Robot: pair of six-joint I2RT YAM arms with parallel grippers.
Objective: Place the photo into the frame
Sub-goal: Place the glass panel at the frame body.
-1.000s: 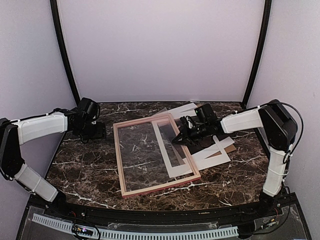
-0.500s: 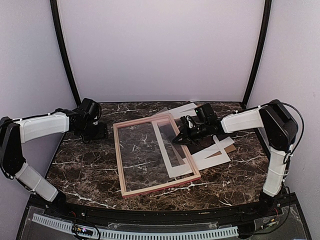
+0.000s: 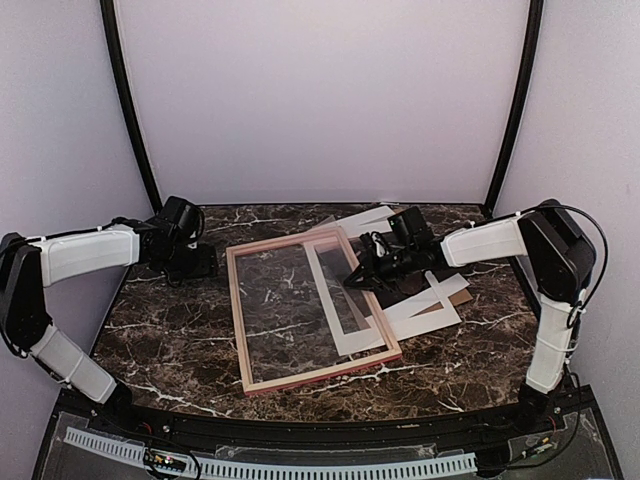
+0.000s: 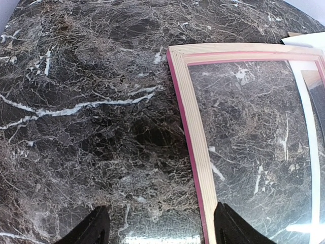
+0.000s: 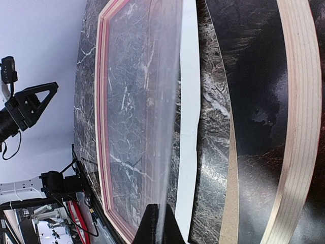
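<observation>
The frame (image 3: 243, 320) lies flat mid-table, pale wood with a pink edge (image 4: 195, 152). In its right half lies a white mat with an open window (image 3: 322, 300), the marble table showing through. My right gripper (image 3: 352, 279) is over the frame's right rail (image 5: 299, 101), shut (image 5: 161, 229) on the edge of a thin clear pane (image 5: 170, 127) that stands nearly edge-on. My left gripper (image 3: 205, 262) hovers open (image 4: 162, 231) at the frame's far left corner, its right finger (image 4: 231, 229) beside the left rail, holding nothing.
A whitish sheet (image 3: 430, 312) and a brown board (image 3: 447, 292) lie overlapped to the right of the frame. Another pale sheet (image 3: 365, 218) lies behind the frame. Dark marble table (image 3: 170, 330); flat walls close behind and at both sides.
My left gripper has crept a little to the right, closer to the frame's corner. The right gripper and the clear pane have not visibly moved.
</observation>
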